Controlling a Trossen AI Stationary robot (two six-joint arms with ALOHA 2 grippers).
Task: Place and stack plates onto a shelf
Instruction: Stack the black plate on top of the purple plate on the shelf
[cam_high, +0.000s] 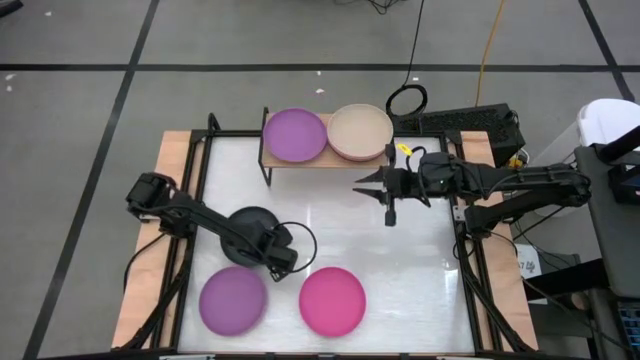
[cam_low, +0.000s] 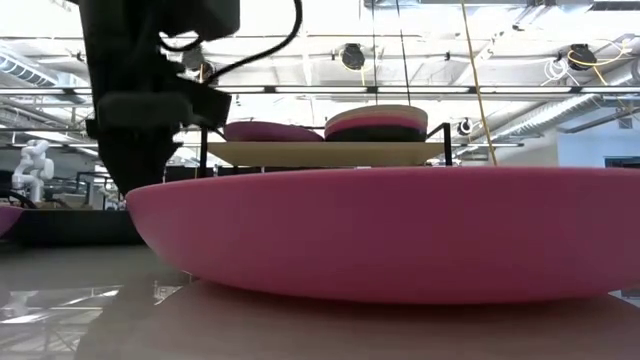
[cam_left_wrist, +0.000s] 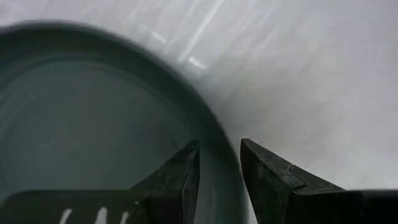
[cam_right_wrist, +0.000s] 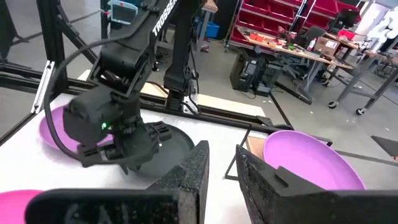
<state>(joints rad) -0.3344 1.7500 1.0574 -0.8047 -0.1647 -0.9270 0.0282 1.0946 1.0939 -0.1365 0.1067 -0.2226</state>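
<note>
A dark grey plate (cam_high: 250, 228) lies flat on the white table, left of the middle. My left gripper (cam_left_wrist: 217, 177) points down over the plate's near right rim, open, one finger inside the rim and one outside, apart from it. A purple plate (cam_high: 233, 300) and a magenta plate (cam_high: 332, 300) lie flat by the near edge. The shelf (cam_high: 275, 160) stands at the far side; it carries a purple plate (cam_high: 295, 134) and a stack topped by a beige plate (cam_high: 360, 132). My right gripper (cam_high: 368, 184) hovers level in front of the shelf's right end, slightly open and empty.
Black frame rails (cam_high: 195, 170) run along the table's left and right sides. A black cable loop (cam_high: 407, 100) lies on the floor behind the shelf. Bare white table (cam_high: 340, 230) spreads between the shelf and the near plates.
</note>
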